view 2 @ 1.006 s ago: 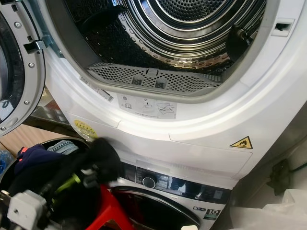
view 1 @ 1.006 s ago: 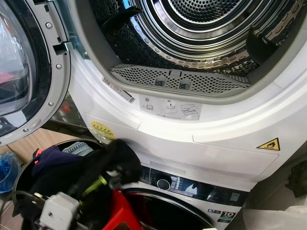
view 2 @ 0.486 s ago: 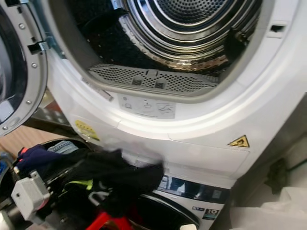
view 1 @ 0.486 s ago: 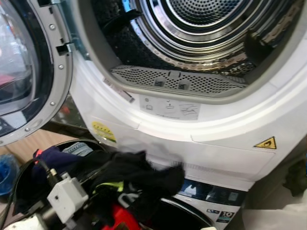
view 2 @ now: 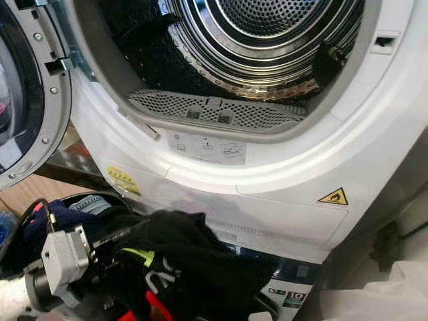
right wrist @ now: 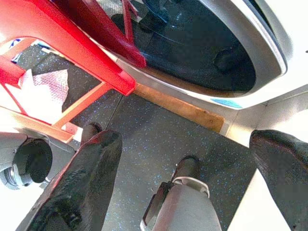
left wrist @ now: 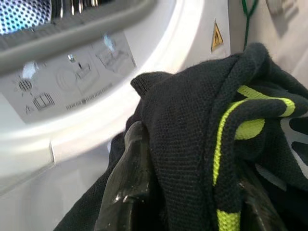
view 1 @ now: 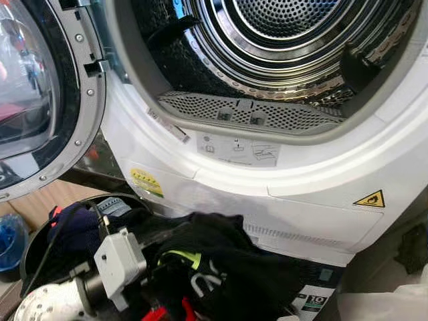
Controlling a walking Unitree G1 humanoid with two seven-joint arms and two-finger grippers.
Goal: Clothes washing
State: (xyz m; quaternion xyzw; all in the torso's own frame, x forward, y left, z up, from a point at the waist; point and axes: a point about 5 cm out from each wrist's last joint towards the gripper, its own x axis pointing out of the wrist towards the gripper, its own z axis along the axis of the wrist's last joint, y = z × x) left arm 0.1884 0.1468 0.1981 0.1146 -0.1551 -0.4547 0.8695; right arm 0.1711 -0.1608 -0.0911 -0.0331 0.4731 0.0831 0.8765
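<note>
At lower centre of the head views, a black garment (view 1: 221,267) w/ a neon-yellow stripe is held bunched up by the left claw (left wrist: 185,192), whose fingers are clamped on the cloth; one black finger (left wrist: 127,178) is seen beside the folds in the left wrist view. The open drum (view 1: 294,40) of the upper machine lies above and ahead of the garment, towards upper centre of the frame, w/ the perforated lint filter (view 1: 247,114) at its lower lip and the white front panel (view 1: 267,200) between the two. The coming move is judged to turn on that gap: the load must be raised over the lip, then pushed fwd. The left arm is set low at lower left, wrist camera (view 1: 120,261) up. The right claw (right wrist: 187,144) hangs idle, fingers apart, over the dark floor (right wrist: 159,139) near a red frame (right wrist: 72,48). A basket of clothes (view 1: 73,227) sits at lower left; the door (view 1: 40,100) is swung open at upper left.
</note>
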